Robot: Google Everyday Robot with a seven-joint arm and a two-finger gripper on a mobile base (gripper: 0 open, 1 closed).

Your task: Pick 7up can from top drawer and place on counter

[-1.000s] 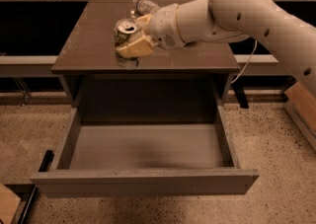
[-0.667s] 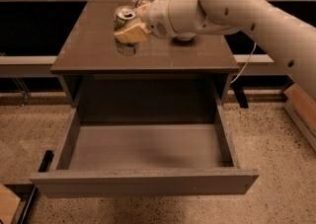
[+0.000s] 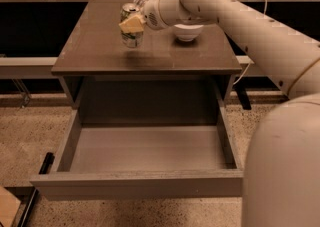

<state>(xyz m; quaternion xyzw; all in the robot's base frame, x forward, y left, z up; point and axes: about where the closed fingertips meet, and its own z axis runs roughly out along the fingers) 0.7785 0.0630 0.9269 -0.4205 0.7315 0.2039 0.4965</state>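
Note:
The 7up can (image 3: 132,39), silver with green print, is upright in my gripper (image 3: 132,22). It hangs over the left-middle of the counter (image 3: 100,51), a little above the surface, with its shadow just below. The yellow fingertips (image 3: 133,23) are shut across the can's upper half. My arm reaches in from the right. The top drawer (image 3: 135,184) is pulled fully open below the counter, and its inside shows nothing.
A white bowl (image 3: 188,32) stands on the counter right of the can, partly behind my wrist. My arm's large white link (image 3: 280,171) fills the lower right. A low shelf rail (image 3: 25,63) runs to the left. The floor (image 3: 30,136) is speckled.
The gripper has moved the can farther back over the counter and a little to the right. The bowl now shows behind the wrist.

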